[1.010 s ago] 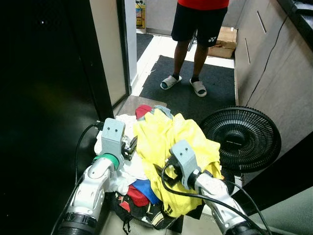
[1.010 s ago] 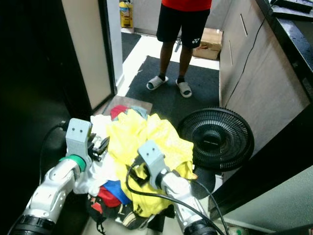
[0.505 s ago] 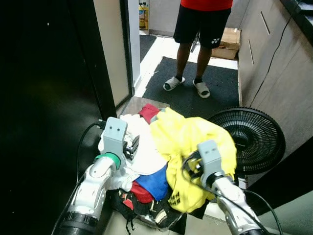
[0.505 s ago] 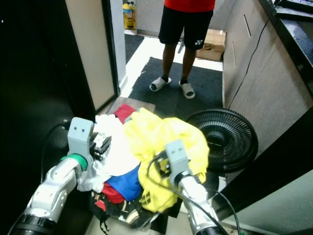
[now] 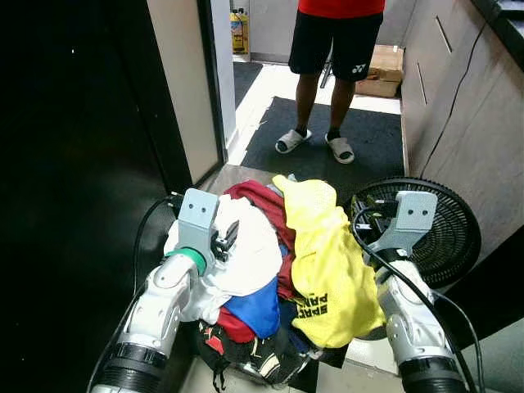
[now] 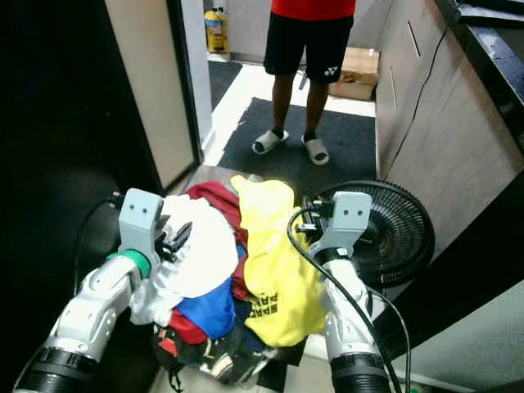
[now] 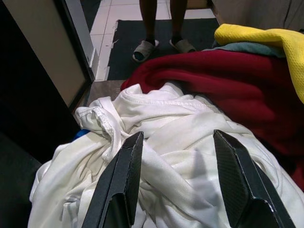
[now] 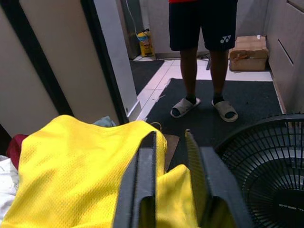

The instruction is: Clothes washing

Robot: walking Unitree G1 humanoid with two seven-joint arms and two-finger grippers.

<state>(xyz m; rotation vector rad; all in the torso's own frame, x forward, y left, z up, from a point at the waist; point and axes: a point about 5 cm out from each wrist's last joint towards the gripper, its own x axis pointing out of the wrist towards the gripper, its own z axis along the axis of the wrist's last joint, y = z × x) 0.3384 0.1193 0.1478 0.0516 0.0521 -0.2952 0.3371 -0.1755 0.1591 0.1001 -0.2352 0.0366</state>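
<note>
A: Item one, the yellow jersey [image 5: 327,262]. Where is it sitting?

B: It is lying on the heap, clear of the right gripper [image 8: 170,180], whose fingers are holding nothing between them, with only a narrow gap showing. The cloth is draping down over the near side of the heap, dark lettering showing at its lower part.

A: Handling?

B: Judged light, limp and slightly slick, being an open mesh. It is likely sagging wherever it is not held, so a pinch on a bunched fold near the upper edge looks the sound hold; a single layer could be slipping out.

A: Item two?

B: The white garment [image 7: 190,142], lying directly ahead of and under the left gripper [image 7: 178,164]. That gripper's fingers are spread wide, one to each side of a ridge of the cloth, gripping nothing. The fabric looks thicker and creased, probably heavier than the jersey, and is offering a raised seam to close on.

A: The rest of the load?

B: A red garment [image 7: 228,85] is lying just beyond the white one, away from the left fingers, and a blue piece [image 5: 258,307] is showing beneath it. All are heaped in a dark bag [image 5: 246,356], overfilled, its rim mostly buried.

A: Surroundings?

B: A black fan [image 5: 446,237] is standing on the floor just beyond the right gripper. A person [image 5: 336,49] in sandals is standing on a dark mat [image 5: 377,139] farther off.
</note>
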